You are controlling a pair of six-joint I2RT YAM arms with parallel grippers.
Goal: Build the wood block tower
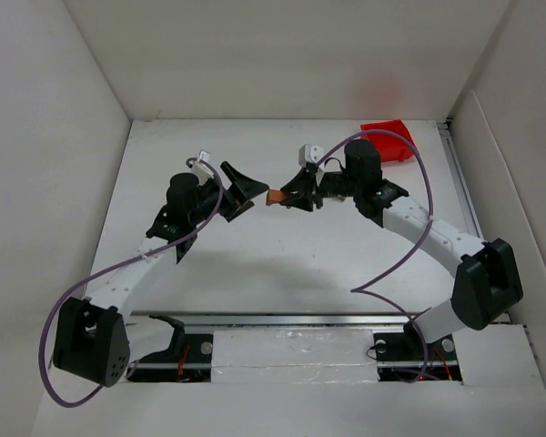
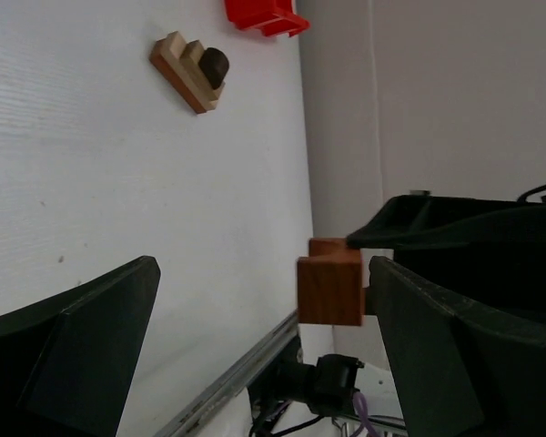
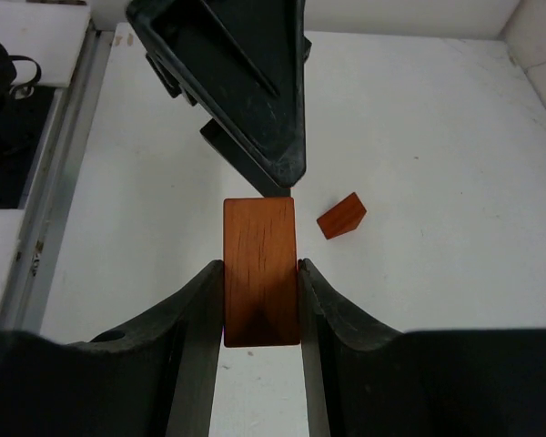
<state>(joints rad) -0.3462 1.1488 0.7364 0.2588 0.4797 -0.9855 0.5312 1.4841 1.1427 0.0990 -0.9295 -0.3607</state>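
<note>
Presently, item one: a reddish-brown wooden block (image 3: 259, 241), rectangular, held off the surface (image 1: 282, 273) by the right gripper (image 3: 260, 269). Its jaws stand narrow and press on the block's two long sides, and roughly the far half of the block sticks out past the jaw tips. Item two: the left gripper (image 2: 262, 271), jaws spread wide and holding nothing, pointed at the right gripper near the middle of the surface. In the left wrist view the held block shows in the gap between those wide jaws, close beside the one at the right of that view and apart from the other. The overhead view shows it between the two grippers, just beside the left jaw tips; whether it touches them cannot be told. Item three: a partly built stack (image 2: 189, 68) resting on the surface well apart from both grippers, made of a flat tan base, a tan block on it, and a dark rounded piece beside that. Item four: a small reddish-brown wedge (image 3: 341, 216) lying loose on the surface, near the held block's far end but not touching it. Item five: a red bin (image 1: 387, 139) at the far right corner of the surface, just beyond the stack in the left wrist view.
</note>
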